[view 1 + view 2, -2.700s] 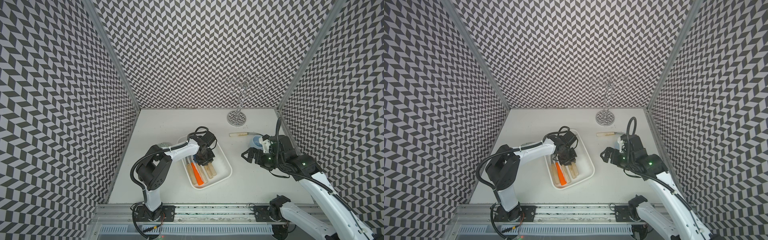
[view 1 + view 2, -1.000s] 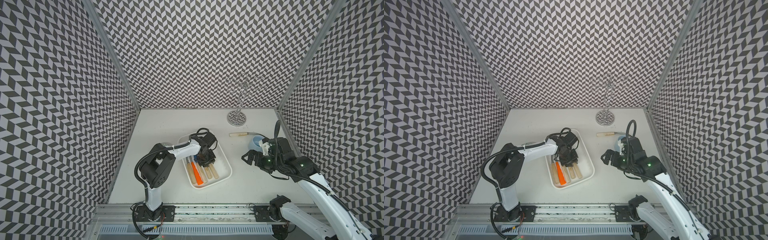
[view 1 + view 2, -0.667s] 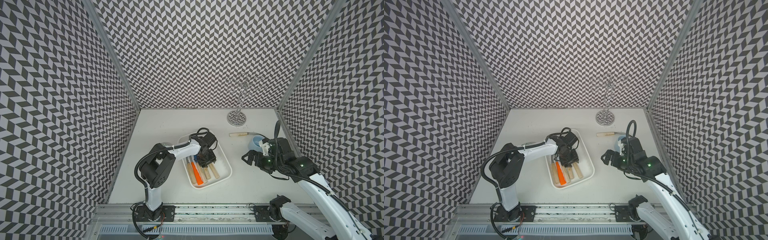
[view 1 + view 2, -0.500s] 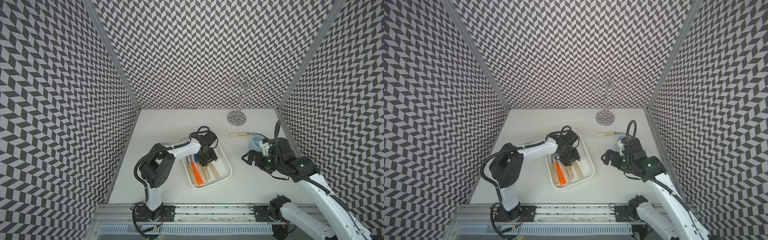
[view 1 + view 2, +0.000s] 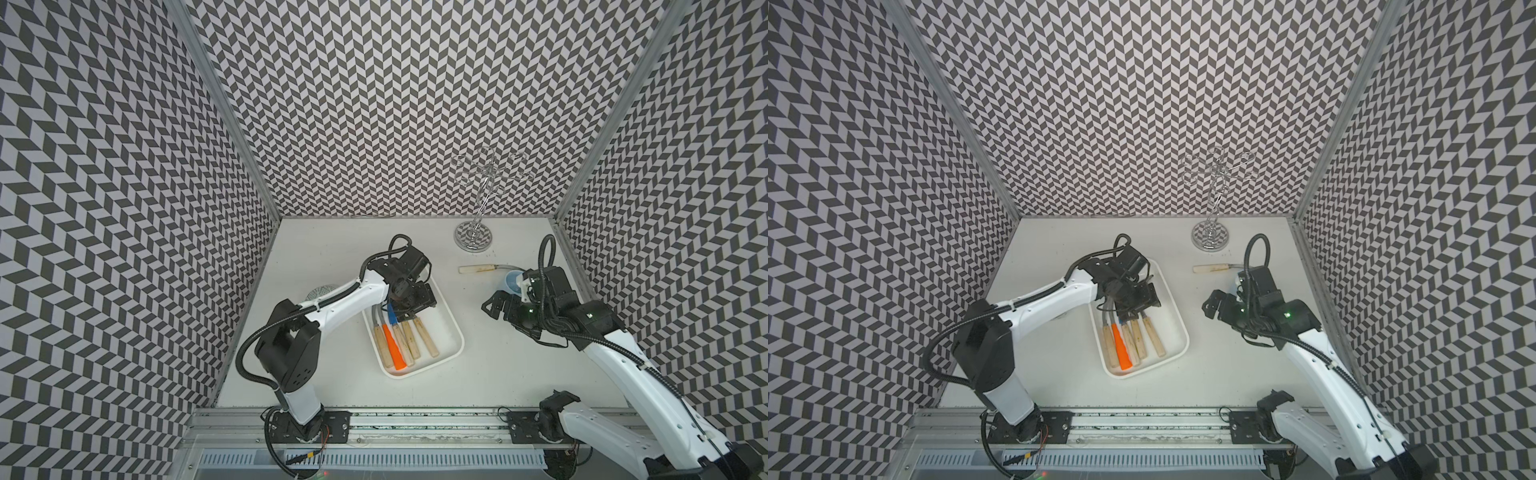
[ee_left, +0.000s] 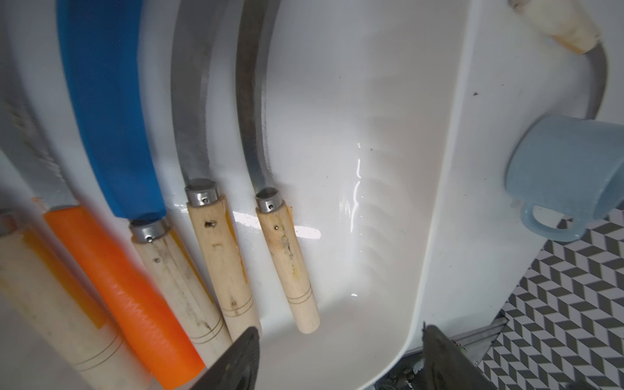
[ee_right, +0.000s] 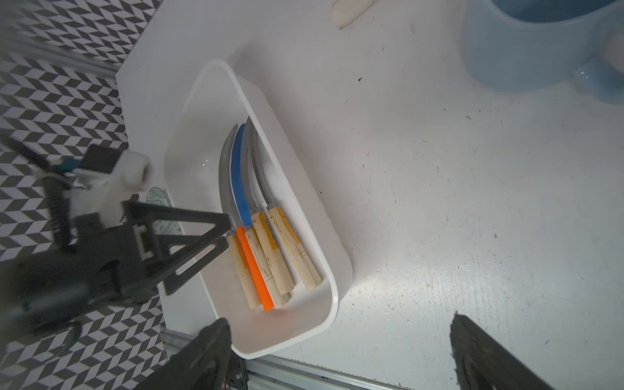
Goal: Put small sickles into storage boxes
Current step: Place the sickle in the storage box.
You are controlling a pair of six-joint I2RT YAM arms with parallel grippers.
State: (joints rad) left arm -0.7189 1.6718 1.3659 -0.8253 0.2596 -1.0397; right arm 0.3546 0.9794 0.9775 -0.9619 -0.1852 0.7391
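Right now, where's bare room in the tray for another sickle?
Free: tray floor between outermost wooden-handled sickle and the wall facing the mug; table between tray and right gripper. Crowded: five sickles bunched along the other wall, blades under left gripper.

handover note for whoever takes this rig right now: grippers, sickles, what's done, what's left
Left gripper: open, empty, above the white tray.
Right gripper: open, empty, over the table near the blue mug.
Done: five sickles lie side by side in the tray, among them the orange-handled one.
Left: one wooden-handled sickle lies on the table beside the mug; it goes into the tray.
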